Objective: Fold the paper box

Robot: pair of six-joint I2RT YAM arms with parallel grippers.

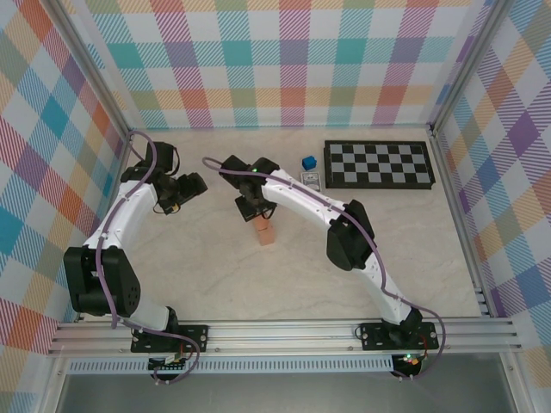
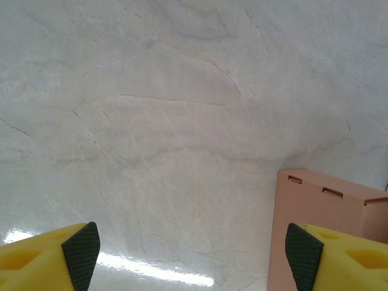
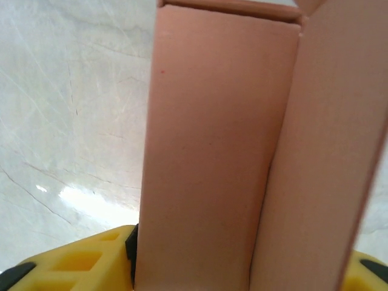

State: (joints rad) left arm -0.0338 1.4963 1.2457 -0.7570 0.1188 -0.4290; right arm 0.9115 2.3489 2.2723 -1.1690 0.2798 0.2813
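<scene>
The paper box (image 1: 265, 231) is a salmon-orange cardboard piece standing upright on the marble table, near the middle. My right gripper (image 1: 258, 215) comes down on it from above. In the right wrist view the paper box (image 3: 212, 151) fills the space between the yellow fingers (image 3: 79, 267); the left pad presses its side and a flap reaches the right finger. My left gripper (image 1: 191, 191) hovers to the left of the box, apart from it. In the left wrist view my left gripper (image 2: 191, 254) is open over bare table, with the paper box (image 2: 315, 209) beside its right finger.
A black-and-white chessboard (image 1: 379, 164) lies at the back right. A tiny blue cube (image 1: 308, 162) and a small card pack (image 1: 310, 179) sit just left of it. Plaid walls and metal rails enclose the table (image 1: 172, 275).
</scene>
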